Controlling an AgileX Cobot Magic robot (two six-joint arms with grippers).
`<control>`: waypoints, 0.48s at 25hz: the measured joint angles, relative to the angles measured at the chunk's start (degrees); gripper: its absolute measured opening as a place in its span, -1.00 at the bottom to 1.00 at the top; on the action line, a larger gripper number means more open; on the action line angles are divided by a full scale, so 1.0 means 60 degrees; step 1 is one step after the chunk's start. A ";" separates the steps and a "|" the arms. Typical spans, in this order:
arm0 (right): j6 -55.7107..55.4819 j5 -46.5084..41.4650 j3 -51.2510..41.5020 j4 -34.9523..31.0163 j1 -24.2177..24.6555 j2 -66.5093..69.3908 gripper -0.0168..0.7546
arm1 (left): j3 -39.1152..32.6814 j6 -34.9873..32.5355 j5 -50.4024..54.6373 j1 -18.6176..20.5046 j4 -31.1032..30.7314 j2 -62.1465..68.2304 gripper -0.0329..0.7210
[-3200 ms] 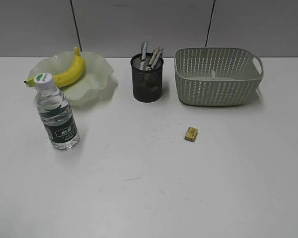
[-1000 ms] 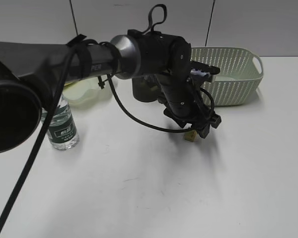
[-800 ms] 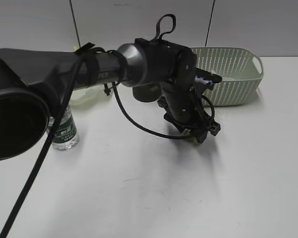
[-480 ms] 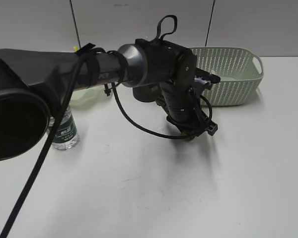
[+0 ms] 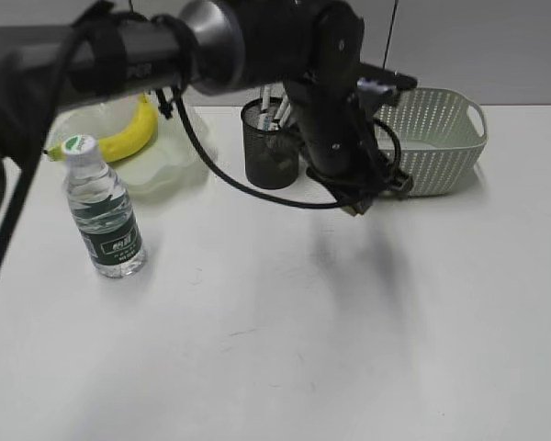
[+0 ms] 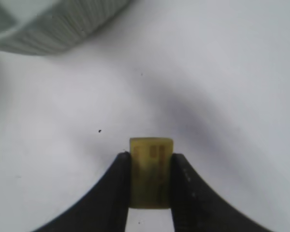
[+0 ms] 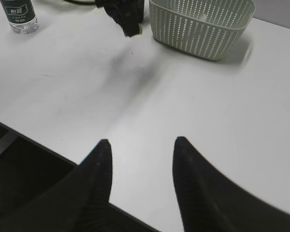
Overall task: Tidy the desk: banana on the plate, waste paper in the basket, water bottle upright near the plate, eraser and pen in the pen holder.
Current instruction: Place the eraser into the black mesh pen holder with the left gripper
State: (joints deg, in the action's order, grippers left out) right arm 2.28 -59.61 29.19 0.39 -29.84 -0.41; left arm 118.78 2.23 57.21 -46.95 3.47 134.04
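My left gripper point(image 6: 151, 157) is shut on the small yellow eraser point(image 6: 151, 174), which sits upright between the two black fingers, clear of the white desk point(image 6: 222, 72). In the exterior view this gripper point(image 5: 365, 202) hangs in the air between the black mesh pen holder point(image 5: 269, 154) and the green basket point(image 5: 441, 138). Pens point(image 5: 277, 108) stand in the holder. The banana point(image 5: 133, 133) lies on the pale green plate point(image 5: 179, 156). The water bottle point(image 5: 104, 211) stands upright in front of the plate. My right gripper point(image 7: 142, 141) is open and empty over the desk's near edge. The waste paper is hidden.
The left arm point(image 5: 138, 55) stretches across the back of the desk, above the plate and pen holder. Its shadow point(image 5: 367, 266) falls on the desk under the gripper. The desk's front edge point(image 7: 48, 150) lies just below my right gripper.
The left gripper closed on the eraser on the desk, then lifted it up and back toward the pen holder and basket. The right gripper has not moved.
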 joint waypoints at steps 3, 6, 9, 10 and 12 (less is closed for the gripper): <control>0.0000 0.0000 0.0000 0.0000 0.0000 0.0000 -0.07 | 0.0000 0.0000 -0.0021 0.0020 -0.0232 -0.0771 -0.42; 0.0000 0.0000 0.0000 0.0000 0.0000 0.0000 -0.07 | 0.0000 0.0000 -0.0490 0.0172 -0.0853 -0.1411 -0.42; 0.0000 0.0000 0.0000 0.0000 0.0000 0.0000 -0.07 | 0.0008 0.0000 -0.1021 0.0783 -0.1123 -0.1649 -0.42; -0.0008 0.0000 0.0000 0.0000 0.0000 0.0000 -0.07 | 0.0008 0.0000 -0.1090 0.1096 -0.1020 -0.1638 -0.42; -0.0008 0.0000 0.0000 0.0000 0.0000 0.0000 -0.07 | 0.0008 0.0007 -0.1125 0.1775 -0.0578 -0.1501 -0.42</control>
State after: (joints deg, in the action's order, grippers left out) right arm 2.23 -59.61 29.19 0.39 -29.84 -0.41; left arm 118.82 2.28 50.46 -36.30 0.00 125.03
